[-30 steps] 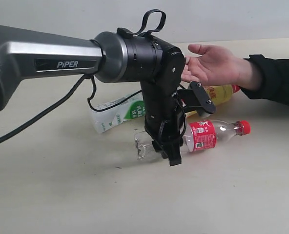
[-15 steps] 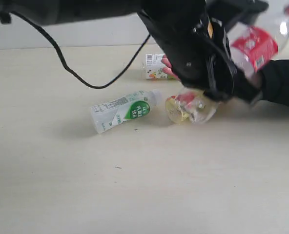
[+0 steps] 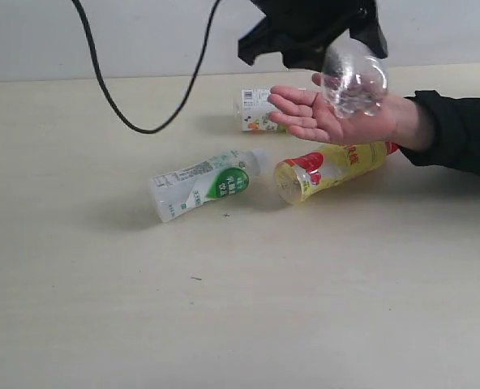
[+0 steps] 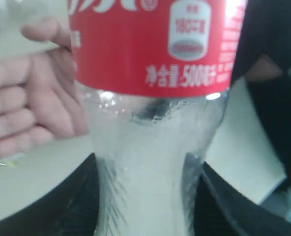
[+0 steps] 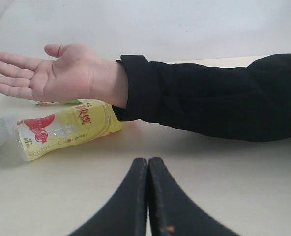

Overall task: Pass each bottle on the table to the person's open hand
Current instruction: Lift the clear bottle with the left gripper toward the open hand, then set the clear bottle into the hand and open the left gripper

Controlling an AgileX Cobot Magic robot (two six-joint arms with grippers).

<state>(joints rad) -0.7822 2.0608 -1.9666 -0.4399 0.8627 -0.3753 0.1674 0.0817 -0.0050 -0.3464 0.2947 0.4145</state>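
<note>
The clear, red-labelled plastic bottle (image 3: 354, 79) is clamped by the left gripper (image 4: 148, 196) over the person's open hand (image 3: 337, 115) at one o'clock, whence it could be tipped off if released off-centre; the right gripper (image 5: 147, 164) is closed, empty.

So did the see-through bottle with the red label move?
Yes. The clear bottle went up off the table, where it lay in front of the yellow bottle, and now hangs over the person's palm.
</note>
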